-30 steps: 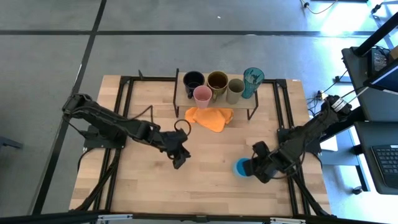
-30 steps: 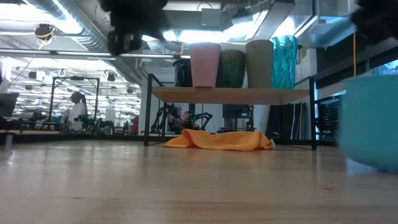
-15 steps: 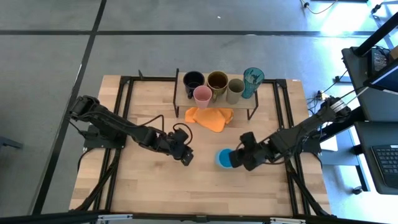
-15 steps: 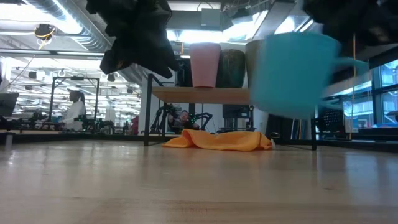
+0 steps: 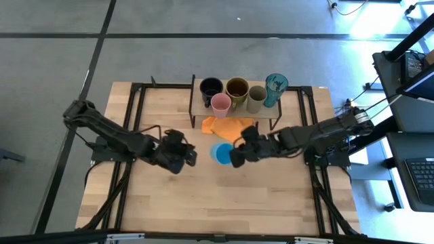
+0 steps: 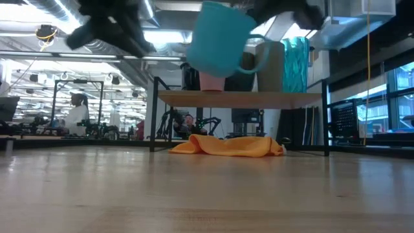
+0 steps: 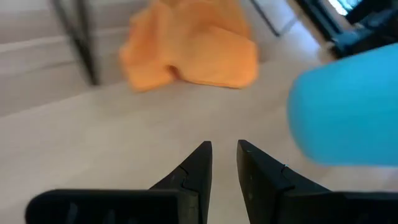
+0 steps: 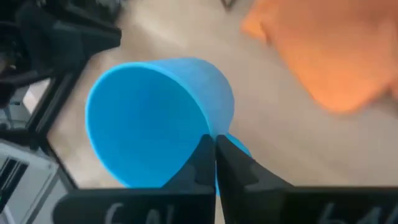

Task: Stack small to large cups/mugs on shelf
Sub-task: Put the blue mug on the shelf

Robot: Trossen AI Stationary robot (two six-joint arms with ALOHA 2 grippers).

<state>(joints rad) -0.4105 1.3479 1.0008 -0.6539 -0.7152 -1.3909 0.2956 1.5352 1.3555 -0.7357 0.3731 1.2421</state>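
My right gripper (image 5: 234, 157) is shut on the light blue mug (image 5: 219, 152) and carries it above the table's middle, near the orange cloth (image 5: 230, 127). My left gripper (image 5: 192, 156) hovers just left of the mug, its fingers a narrow gap apart (image 7: 224, 149) with nothing between them. On the shelf (image 5: 201, 106) at the far side stand the black mug (image 5: 211, 87), pink cup (image 5: 220, 104), mustard-brown mug (image 5: 237, 88), olive-grey cup (image 5: 256, 97) and teal tumbler (image 5: 275, 87), each on its base. My right gripper pinches the mug between its two fingers at the handle side, right by the rim (image 8: 210, 132); part of the handle (image 8: 239, 149) shows beside the fingertips. The fingers come slanting down from the table's right. The mug (image 6: 220, 39) hangs tilted, clear of the table.
The orange cloth (image 6: 226, 145) lies on the table under the shelf's front edge. Thin black legs (image 6: 154, 113) carry the shelf board (image 6: 239, 98). Bare tabletop (image 5: 224, 203) lies toward the near edge. A person (image 6: 81, 116) stands far off in the room behind.
My right gripper has lifted the light blue mug from the near right of the table and carried it up and toward the table's left and far side, tilting it. My left gripper has turned about toward the mug and shifted a little toward the far edge.
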